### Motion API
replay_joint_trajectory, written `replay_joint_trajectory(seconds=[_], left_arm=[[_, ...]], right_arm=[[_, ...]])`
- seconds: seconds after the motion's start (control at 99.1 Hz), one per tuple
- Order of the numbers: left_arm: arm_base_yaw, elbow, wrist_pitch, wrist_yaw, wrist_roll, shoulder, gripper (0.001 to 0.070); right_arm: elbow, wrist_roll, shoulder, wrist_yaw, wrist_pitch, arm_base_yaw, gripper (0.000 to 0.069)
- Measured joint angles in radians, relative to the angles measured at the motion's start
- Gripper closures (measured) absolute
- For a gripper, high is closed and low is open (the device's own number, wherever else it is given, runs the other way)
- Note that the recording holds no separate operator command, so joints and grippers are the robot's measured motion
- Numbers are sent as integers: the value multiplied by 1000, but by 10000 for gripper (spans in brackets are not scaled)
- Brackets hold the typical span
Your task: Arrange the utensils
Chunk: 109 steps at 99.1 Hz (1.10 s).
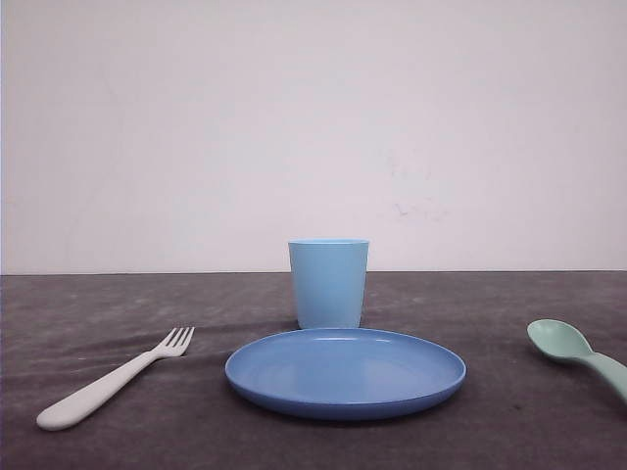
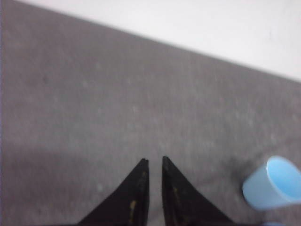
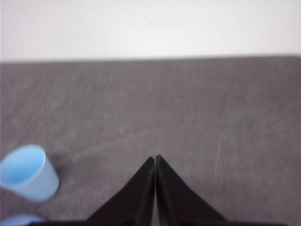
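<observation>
Four items on dark table (image 1: 88, 313): blue plate (image 1: 345, 372) centre, cup (image 1: 329, 282) just behind, white fork (image 1: 113, 380) left, mint spoon (image 1: 578, 352) far right. Left tool (image 2: 154, 162) nearly closed, empty; right tool (image 3: 155, 159) closed, empty.

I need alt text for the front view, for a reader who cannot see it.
A round blue plate sits centered on a dark gray table, with a light blue cup upright just behind it. A white fork lies to the left and a mint-green spoon at the right edge.
</observation>
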Motion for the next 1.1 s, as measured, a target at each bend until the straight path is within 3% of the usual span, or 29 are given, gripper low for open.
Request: replay_joint_trajectory(seconds=[0.071,0.202,0.293,0.575,0.918,1.1], left_arm=[[-11,0,-10,3,0,7,616],[-34,0,-8,11,3,15,407],[-59,0,-22,14,-2,37,344],[-210,0,-85,1,-27,174,324],[-490,0,-46,-192,-108,410,325],[-585,0,4,-233,-151,544,336]], right_arm=[[0,-3,13,0,-17,11,609],[0,-3,30,-4,-21,28,326],[0,-4,51,-31,-27,36,255],[0,-4,99,-51,-42,61,234],[0,-4,121,-51,-76,62,234],[0,-4,121,-51,-85,62,234]])
